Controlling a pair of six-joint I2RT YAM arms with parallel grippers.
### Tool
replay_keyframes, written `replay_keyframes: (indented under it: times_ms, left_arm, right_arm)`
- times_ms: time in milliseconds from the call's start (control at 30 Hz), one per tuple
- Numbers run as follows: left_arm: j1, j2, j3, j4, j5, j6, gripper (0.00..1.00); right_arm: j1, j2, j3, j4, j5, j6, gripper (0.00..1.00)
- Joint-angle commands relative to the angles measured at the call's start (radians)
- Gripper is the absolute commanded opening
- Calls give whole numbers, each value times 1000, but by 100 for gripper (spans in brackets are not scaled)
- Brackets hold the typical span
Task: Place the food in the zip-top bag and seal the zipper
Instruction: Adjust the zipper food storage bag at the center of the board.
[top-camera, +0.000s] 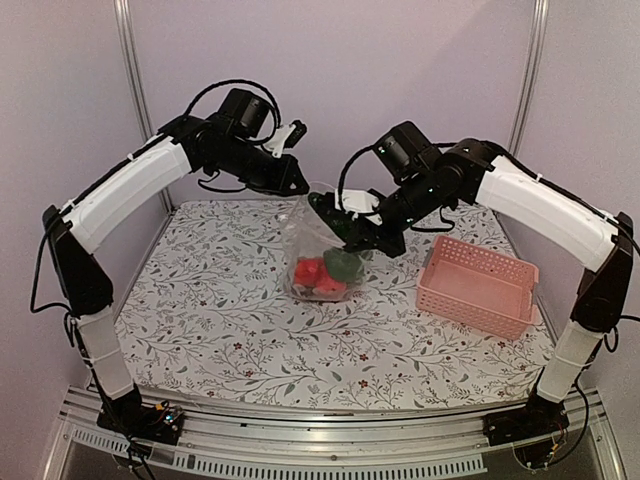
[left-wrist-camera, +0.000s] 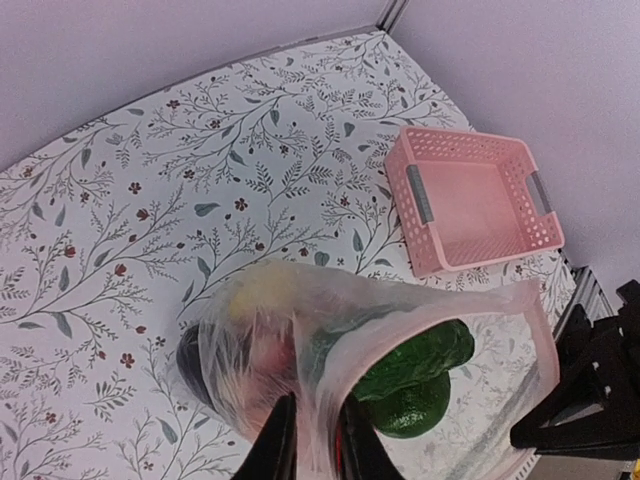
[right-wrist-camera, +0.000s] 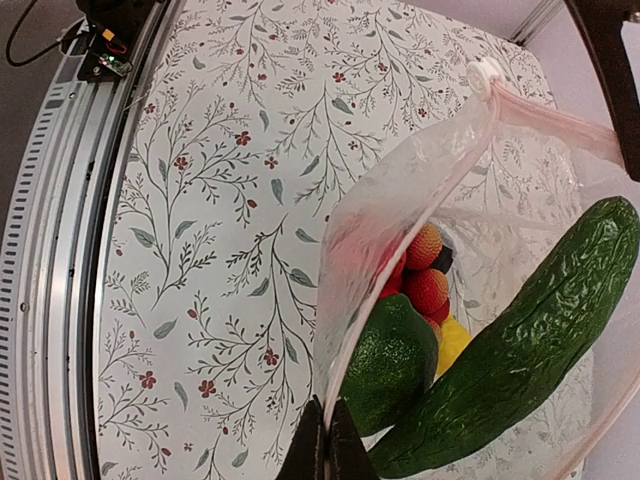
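— Jaw setting, left gripper (left-wrist-camera: 316, 432)?
— Stand slightly apart, with film of the zip-top bag (left-wrist-camera: 300, 320) between; gripping or not, cannot tell
— Right gripper (right-wrist-camera: 325, 440)?
— Presses fully together on the bag's rim, along the unsealed zipper (right-wrist-camera: 555, 115)
— Whereabouts of the food (top-camera: 322, 275)?
— Lies inside the bag, low over the table (top-camera: 220, 300): cucumber (right-wrist-camera: 520, 340), green piece (right-wrist-camera: 390, 360), red ones (right-wrist-camera: 428, 290), yellow piece (right-wrist-camera: 452, 342); pink basket (top-camera: 478, 285) well apart, right side

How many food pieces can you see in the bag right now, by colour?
Green: 2, the cucumber and a rounder green piece
Red: at least 3, upper red piece, lower red piece and a bright red one beside them
Yellow: 1, yellow piece
Dark purple: 1, dark piece
Total: at least 7 visible; more may be hidden in the bag
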Motion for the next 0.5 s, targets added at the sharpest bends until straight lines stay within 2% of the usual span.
replay_keyframes:
  times_ms: [0, 133, 200, 300, 433, 467]
  left_arm:
    - [-8, -24, 2, 55, 100, -8, 10]
    - [-10, -44, -17, 106, 187, -34, 0]
    - [-11, -39, -7, 85, 218, -26, 0]
    - [-10, -60, 5, 45, 172, -3, 0]
    - [7, -105, -118, 167, 8, 27, 0]
    - [19, -80, -81, 155, 116, 16, 0]
  right_arm:
    - [-2, -43, -5, 2, 10, 14, 0]
    - [-2, -42, 2, 17, 14, 15, 0]
    - [-2, -39, 25, 3, 6, 21, 0]
    - [-2, -53, 26, -23, -37, 5, 0]
    - [-21, -70, -22, 13, 14, -5, 0]
    - [-22, -62, 1, -29, -12, -21, 0]
